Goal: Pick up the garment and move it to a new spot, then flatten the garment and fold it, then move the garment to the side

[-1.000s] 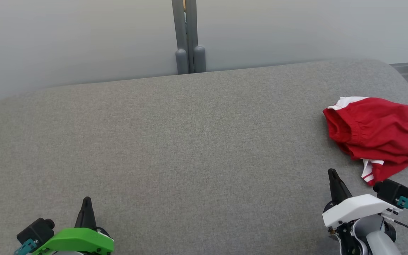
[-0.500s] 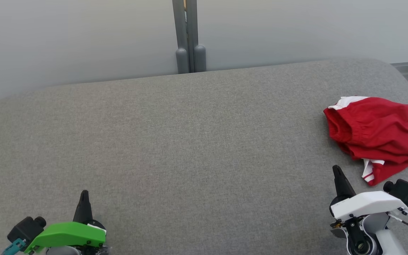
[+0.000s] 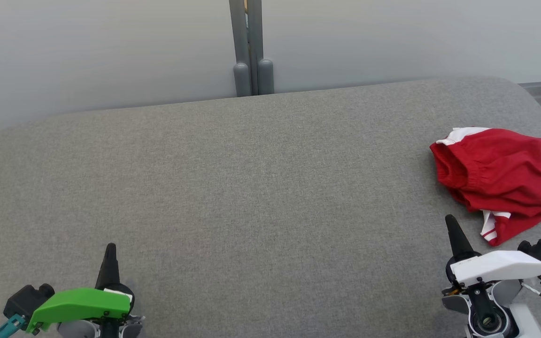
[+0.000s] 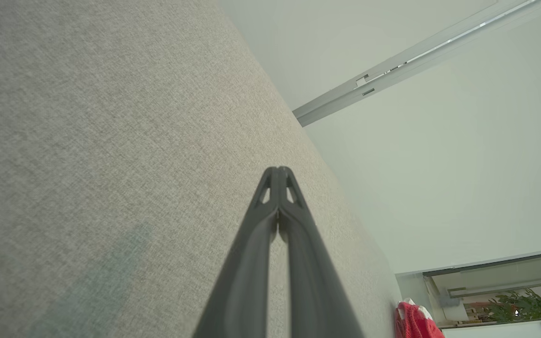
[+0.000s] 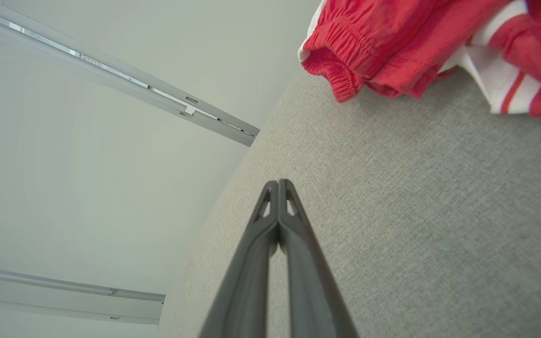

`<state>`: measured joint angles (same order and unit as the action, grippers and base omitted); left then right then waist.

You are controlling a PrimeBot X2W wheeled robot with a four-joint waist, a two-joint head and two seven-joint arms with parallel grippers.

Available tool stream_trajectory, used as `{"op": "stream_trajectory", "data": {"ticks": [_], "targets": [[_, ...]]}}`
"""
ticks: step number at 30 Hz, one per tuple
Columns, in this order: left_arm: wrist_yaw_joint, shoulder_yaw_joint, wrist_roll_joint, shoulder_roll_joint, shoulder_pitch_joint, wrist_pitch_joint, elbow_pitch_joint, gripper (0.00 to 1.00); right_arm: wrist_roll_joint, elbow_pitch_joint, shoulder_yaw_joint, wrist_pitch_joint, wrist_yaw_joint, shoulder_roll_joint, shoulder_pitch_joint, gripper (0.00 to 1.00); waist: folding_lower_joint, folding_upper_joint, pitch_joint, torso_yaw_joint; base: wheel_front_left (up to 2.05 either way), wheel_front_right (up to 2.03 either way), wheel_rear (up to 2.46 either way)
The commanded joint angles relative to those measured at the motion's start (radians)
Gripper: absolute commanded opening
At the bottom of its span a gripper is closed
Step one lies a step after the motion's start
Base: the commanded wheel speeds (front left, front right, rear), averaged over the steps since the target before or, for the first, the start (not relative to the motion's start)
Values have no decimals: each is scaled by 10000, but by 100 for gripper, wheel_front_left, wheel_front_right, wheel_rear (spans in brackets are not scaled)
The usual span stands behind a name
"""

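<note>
The garment (image 3: 503, 180) is a pair of red shorts with white and red striped trim, lying crumpled near the right edge of the grey fabric surface (image 3: 251, 188). It also appears in the right wrist view (image 5: 421, 47) and as a small red patch in the left wrist view (image 4: 413, 321). My right gripper (image 3: 450, 219) is shut and empty, a short way in front of and left of the garment, not touching it. In the right wrist view its tips (image 5: 277, 183) meet above bare fabric. My left gripper (image 3: 111, 246) is shut and empty at the lower left, its tips (image 4: 277, 170) closed.
A pale wall with a grey vertical post (image 3: 251, 47) stands behind the surface's far edge. The surface rounds off at its far corners, and the garment lies close to the right edge.
Both grippers have moved slightly up in the head view, the right one also drifting slightly right. The garment has not moved.
</note>
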<state>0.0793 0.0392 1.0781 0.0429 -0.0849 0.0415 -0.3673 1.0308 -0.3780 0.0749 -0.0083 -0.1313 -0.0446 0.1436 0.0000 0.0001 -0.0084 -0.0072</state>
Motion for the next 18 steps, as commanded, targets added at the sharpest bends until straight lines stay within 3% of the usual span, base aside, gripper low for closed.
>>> {"op": "stream_trajectory", "data": {"ticks": [1,18], "targets": [[65,70,272,66,-298,-46,136,0,255,175,56,82,3,-56,53,0,0,-1,2,1,0,0,0],[219,205,1929,81,-407,-467,402,0,2043,460,283,546,2,-65,25,0,0,-1,35,21,0,0,0]]}}
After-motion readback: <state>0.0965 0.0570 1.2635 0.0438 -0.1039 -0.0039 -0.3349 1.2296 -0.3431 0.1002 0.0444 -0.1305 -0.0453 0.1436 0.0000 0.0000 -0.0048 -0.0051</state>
